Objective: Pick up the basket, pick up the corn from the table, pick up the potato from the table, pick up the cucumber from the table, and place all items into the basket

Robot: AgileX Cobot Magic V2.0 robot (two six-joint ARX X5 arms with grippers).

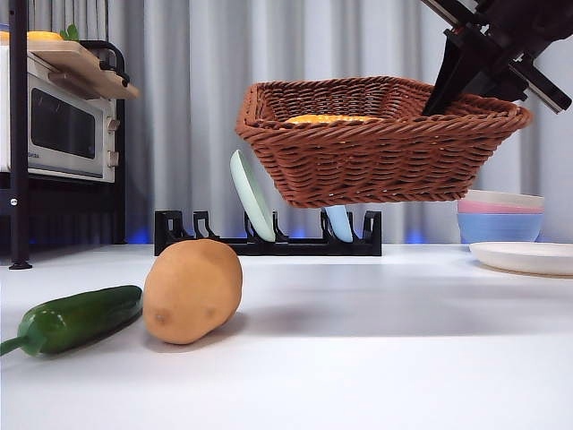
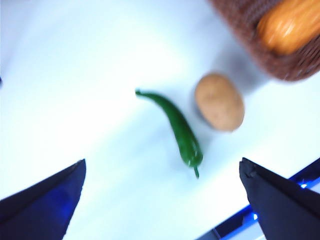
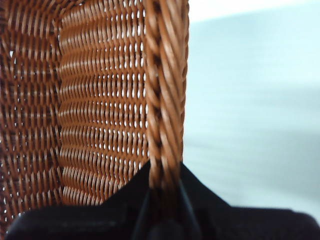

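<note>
My right gripper point(image 1: 448, 90) is shut on the right rim of the reddish-brown wicker basket point(image 1: 376, 143) and holds it tilted in the air above the table; the right wrist view shows its jaws clamped on the braided rim point(image 3: 165, 100). The yellow-orange corn point(image 1: 329, 118) lies inside the basket and also shows in the left wrist view point(image 2: 292, 25). The tan potato point(image 1: 192, 290) and the dark green cucumber point(image 1: 76, 318) lie side by side on the table at front left. My left gripper point(image 2: 162, 200) is open and empty, high above the cucumber point(image 2: 177, 130) and potato point(image 2: 219, 101).
A black dish rack point(image 1: 269, 237) with pale plates stands behind, under the basket. Stacked bowls point(image 1: 500, 215) and a white plate point(image 1: 524, 257) sit at right. A microwave point(image 1: 58, 125) on a shelf stands at far left.
</note>
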